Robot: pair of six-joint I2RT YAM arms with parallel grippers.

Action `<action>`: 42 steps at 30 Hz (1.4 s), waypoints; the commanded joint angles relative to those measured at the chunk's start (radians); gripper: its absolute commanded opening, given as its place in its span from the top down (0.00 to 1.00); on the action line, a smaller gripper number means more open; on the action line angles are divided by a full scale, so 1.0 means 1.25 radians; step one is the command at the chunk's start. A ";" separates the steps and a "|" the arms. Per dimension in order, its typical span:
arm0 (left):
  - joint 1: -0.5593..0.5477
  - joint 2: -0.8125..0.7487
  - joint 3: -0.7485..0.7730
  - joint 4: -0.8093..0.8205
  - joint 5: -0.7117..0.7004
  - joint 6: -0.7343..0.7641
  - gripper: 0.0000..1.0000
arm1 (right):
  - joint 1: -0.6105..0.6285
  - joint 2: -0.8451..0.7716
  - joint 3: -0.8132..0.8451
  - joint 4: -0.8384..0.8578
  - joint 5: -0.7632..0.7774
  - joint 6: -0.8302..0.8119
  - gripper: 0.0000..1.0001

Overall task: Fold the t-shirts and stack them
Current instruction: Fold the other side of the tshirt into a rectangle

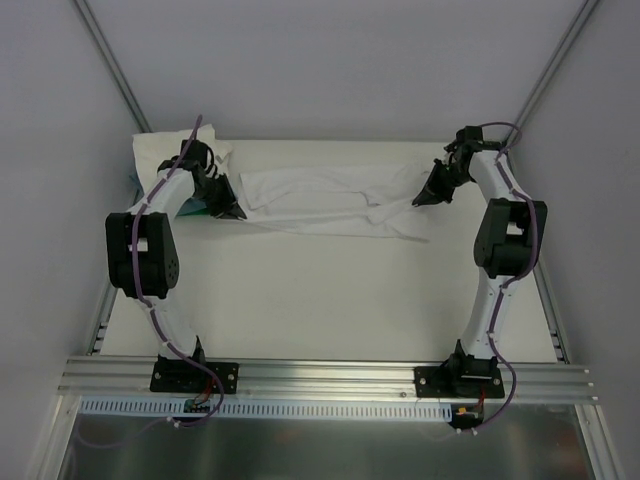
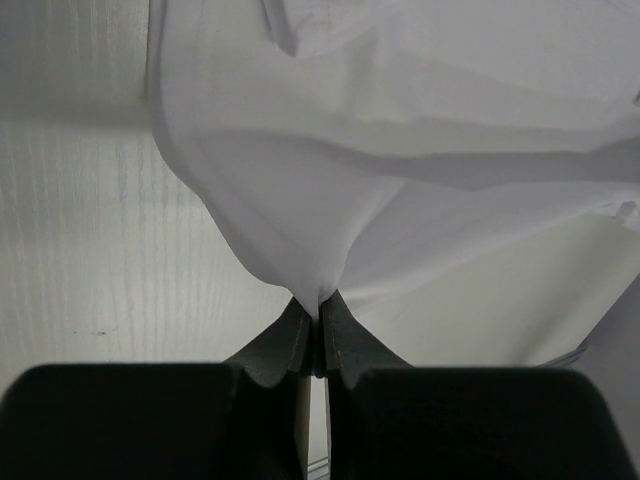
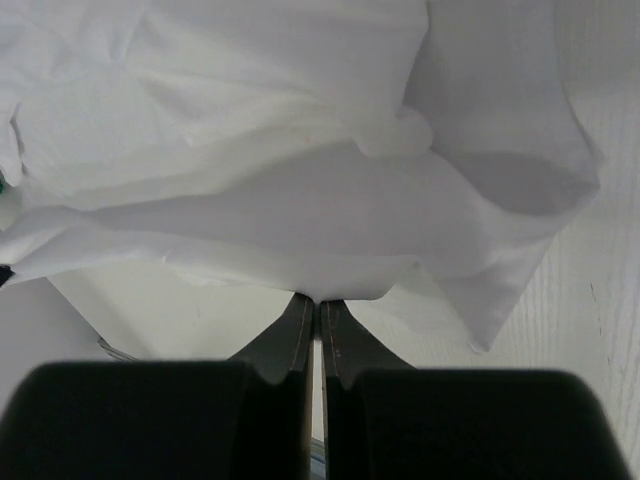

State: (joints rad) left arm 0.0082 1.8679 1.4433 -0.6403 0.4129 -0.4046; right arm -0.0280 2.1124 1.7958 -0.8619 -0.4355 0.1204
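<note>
1. At the far-left corner of the desk (image 1: 330,300) sits a heap of white cloth (image 1: 160,152), probably more t-shirts. The left arm crosses it, so its folds cannot be made out.
2. A teal item (image 1: 194,209) peeks out beside that arm, and most of it is hidden.
3. The left pincer (image 1: 232,208) is clamped on the left end of a t-shirt (image 1: 330,200). In the left wrist view the cloth gathers to a point between the tips.
4. The t-shirt lies stretched and rumpled across the far part of the desk, between the two pincers. Its sleeves and collar are hard to tell apart.
5. The right pincer (image 1: 425,197) is clamped on the t-shirt's right edge. Its wrist view shows much of the rest of the cloth.
</note>
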 commanded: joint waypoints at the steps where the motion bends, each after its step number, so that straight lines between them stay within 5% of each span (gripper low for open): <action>1: 0.006 0.011 0.033 -0.008 0.029 -0.010 1.00 | 0.004 0.035 0.100 -0.016 -0.021 0.031 1.00; 32: 0.004 0.108 0.161 -0.041 0.037 -0.019 1.00 | 0.006 0.256 0.350 0.104 -0.022 0.130 0.98; 33: 0.004 0.111 0.163 -0.041 0.037 -0.020 1.00 | 0.006 0.262 0.348 0.109 -0.022 0.130 0.86; 34: 0.004 0.113 0.166 -0.039 0.038 -0.024 1.00 | 0.006 0.263 0.340 0.118 -0.017 0.130 0.61; 35: 0.004 0.117 0.168 -0.039 0.038 -0.026 1.00 | 0.008 0.261 0.334 0.138 -0.016 0.127 0.01; 42: 0.002 0.130 0.195 -0.036 0.039 -0.038 1.00 | 0.006 0.225 0.299 0.175 -0.016 0.115 0.00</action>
State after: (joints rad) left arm 0.0078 2.0224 1.6470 -0.6712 0.4431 -0.4290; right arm -0.0219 2.4344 2.1803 -0.6827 -0.4519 0.2714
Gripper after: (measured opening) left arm 0.026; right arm 0.992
